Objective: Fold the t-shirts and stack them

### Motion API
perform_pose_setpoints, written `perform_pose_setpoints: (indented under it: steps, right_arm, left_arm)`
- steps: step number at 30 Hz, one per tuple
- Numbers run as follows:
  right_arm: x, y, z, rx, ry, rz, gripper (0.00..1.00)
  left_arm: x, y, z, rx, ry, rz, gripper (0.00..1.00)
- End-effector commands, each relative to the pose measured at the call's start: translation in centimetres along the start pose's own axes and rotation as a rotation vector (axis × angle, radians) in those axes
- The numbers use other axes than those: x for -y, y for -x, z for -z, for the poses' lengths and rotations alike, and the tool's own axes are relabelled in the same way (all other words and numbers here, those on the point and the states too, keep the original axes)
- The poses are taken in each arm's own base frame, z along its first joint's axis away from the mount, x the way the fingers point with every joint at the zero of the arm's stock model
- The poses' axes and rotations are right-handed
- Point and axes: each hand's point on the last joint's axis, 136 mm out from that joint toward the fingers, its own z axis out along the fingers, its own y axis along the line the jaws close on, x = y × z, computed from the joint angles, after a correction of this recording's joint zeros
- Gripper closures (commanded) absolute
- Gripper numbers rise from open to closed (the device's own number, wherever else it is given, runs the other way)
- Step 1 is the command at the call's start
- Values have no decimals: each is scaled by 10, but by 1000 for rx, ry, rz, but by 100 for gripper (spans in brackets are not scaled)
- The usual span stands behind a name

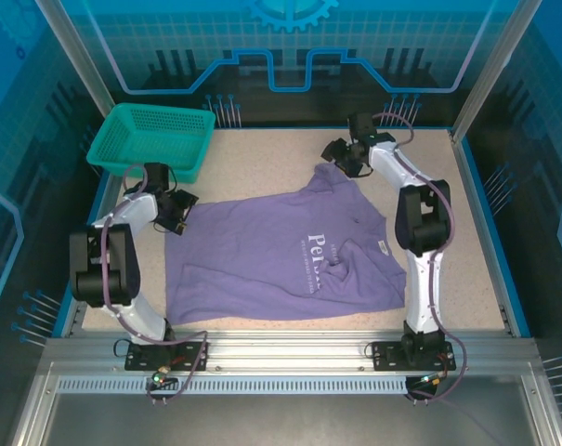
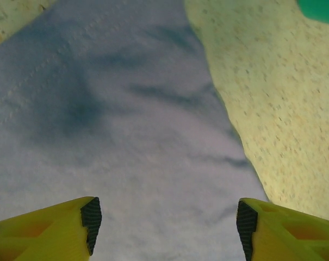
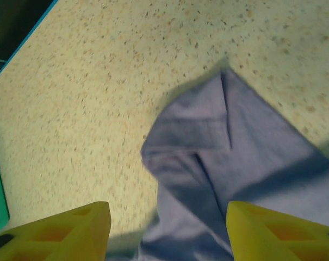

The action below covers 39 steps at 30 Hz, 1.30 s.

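T-shirt [image 1: 281, 251] lies spread on table [image 1: 262, 158], mid-workspace, print up, wrinkled at chest. Soft, light, limp cloth: expect sag and drag. You pinch at hem corner or sleeve, both layers, not mid-panel. Left gripper [image 2: 167, 223] open above shirt's far-left corner, nothing held. Right gripper [image 3: 169, 228] open over creased sleeve tip, nothing held. Top view gives you whole outline and basket [image 1: 150, 139]. Wrist views give stitching, creases, cloth edge against table.
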Motion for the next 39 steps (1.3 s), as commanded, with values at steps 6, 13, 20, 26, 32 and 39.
perform_pose_setpoints:
  steps: [6, 13, 20, 26, 32, 39]
  right_arm:
    - [9, -10, -22, -171, -61, -89, 49]
    - [25, -15, -31, -201, -95, -88, 45]
    - [37, -15, -44, -224, -101, -136, 52]
    - [40, -9, -52, -214, -98, -171, 55]
    - [34, -6, -56, -210, -76, -189, 61]
    - [36, -12, -68, -236, -82, -217, 68]
  left_arm:
    - [10, 22, 3, 7, -37, 13, 29]
    - [6, 44, 15, 59, -15, 12, 22]
    - [16, 57, 8, 50, 7, 14, 24]
    - [19, 63, 2, 47, 39, -17, 29]
    - [19, 65, -2, 42, 59, -40, 30]
    - [16, 66, -2, 49, 80, -64, 30]
